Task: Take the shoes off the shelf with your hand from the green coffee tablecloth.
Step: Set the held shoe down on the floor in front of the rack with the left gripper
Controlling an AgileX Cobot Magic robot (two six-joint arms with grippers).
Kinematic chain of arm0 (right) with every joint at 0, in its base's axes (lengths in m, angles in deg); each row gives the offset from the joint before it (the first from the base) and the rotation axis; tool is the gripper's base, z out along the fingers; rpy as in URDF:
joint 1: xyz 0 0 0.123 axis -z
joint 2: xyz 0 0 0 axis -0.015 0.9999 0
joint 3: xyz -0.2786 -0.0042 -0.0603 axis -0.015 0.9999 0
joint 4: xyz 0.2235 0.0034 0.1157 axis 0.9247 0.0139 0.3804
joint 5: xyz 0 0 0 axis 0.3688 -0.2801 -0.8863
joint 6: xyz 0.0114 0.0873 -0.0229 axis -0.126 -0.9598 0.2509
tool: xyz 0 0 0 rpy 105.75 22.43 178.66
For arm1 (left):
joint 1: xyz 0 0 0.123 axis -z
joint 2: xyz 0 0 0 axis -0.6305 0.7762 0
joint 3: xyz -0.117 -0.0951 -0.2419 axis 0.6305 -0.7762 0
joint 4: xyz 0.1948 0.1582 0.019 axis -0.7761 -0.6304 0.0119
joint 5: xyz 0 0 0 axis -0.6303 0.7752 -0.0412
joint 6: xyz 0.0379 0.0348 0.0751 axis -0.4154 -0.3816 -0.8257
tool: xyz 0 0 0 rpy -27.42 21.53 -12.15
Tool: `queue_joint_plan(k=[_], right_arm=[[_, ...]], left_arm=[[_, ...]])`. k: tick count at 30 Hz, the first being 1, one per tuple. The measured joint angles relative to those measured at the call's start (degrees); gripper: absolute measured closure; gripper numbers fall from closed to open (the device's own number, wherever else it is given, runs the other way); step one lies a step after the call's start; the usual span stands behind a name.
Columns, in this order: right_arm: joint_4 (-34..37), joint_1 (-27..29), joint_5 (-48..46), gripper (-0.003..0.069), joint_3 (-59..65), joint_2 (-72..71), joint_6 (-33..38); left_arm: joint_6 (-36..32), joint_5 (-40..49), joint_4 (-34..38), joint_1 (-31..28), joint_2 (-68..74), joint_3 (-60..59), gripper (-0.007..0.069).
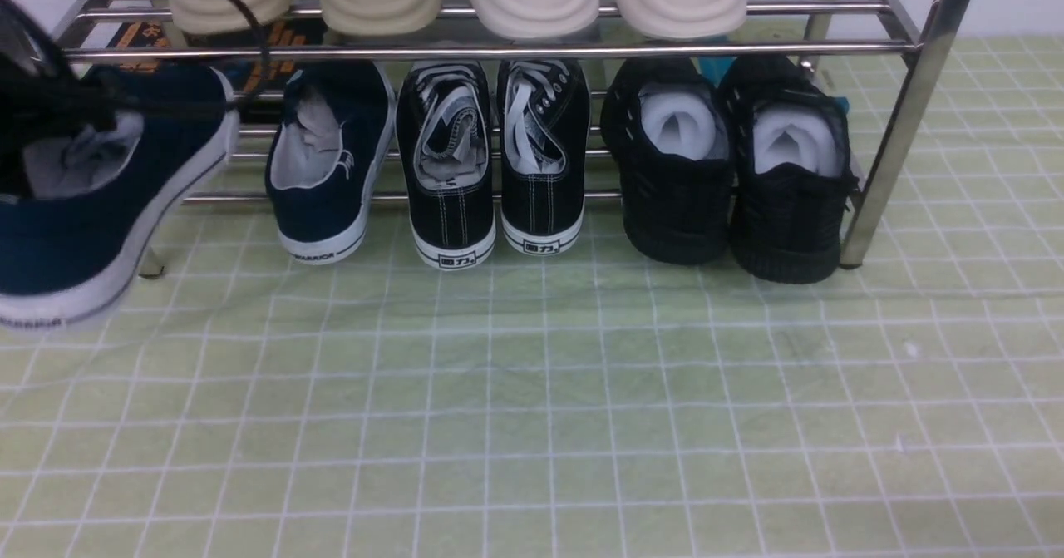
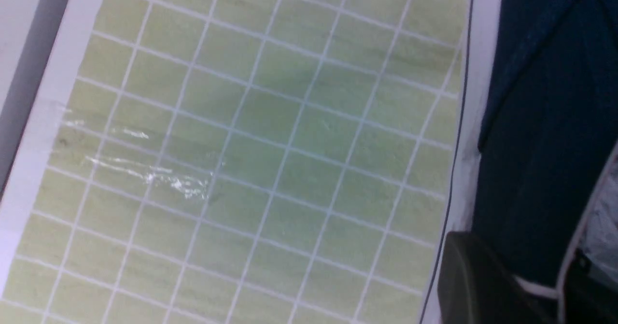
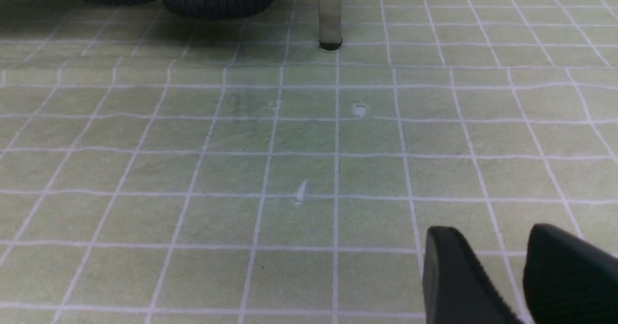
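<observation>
Grasp check: your left end effector (image 2: 519,256) is clamped on the collar of one navy-blue canvas slip-on shoe with a white rubber sole (image 1: 91,234). It holds the shoe tilted at the far left, clear of the chrome-tube two-tier shelf (image 1: 499,51), over the pale-green, white-gridded tablecloth (image 1: 582,392). The matching navy slip-on (image 1: 324,167) sits on the lower tier, just beside the black lace-up sneakers (image 1: 540,200). Your right end effector (image 3: 504,275) hovers over the cloth well in front of the shelf, fingers slightly apart, empty.
</observation>
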Motion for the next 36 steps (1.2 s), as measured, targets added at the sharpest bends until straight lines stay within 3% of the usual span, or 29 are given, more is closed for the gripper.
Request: queue_joint_plan(k=[8,12,13,15,17,22,36], right_arm=[[0.0,0.0,0.0,0.0416,0.0,0.0,0.0],[0.0,0.0,0.0,0.0416,0.0,0.0,0.0],[0.0,0.0,0.0,0.0416,0.0,0.0,0.0],[0.0,0.0,0.0,0.0416,0.0,0.0,0.0],[0.0,0.0,0.0,0.0416,0.0,0.0,0.0],[0.0,0.0,0.0,0.0416,0.0,0.0,0.0],[0.0,0.0,0.0,0.0416,0.0,0.0,0.0]], left_arm=[[4.89,0.0,3.85,3.2,-9.76,-19.1,0.0587],[13.36,-2.06,3.81,11.5,-11.51,-25.34,0.0587],[16.78,-4.56,3.74,15.96,-11.3,-26.51,0.0587],[18.9,-5.89,3.73,17.96,-10.83,-26.77,0.0587],[24.41,-11.37,2.92,25.04,-8.73,-26.86,0.0587],[33.64,-15.49,0.27,32.5,-3.74,-26.98,0.0587],[36.64,-17.81,-3.28,34.02,1.49,-27.05,0.0583]])
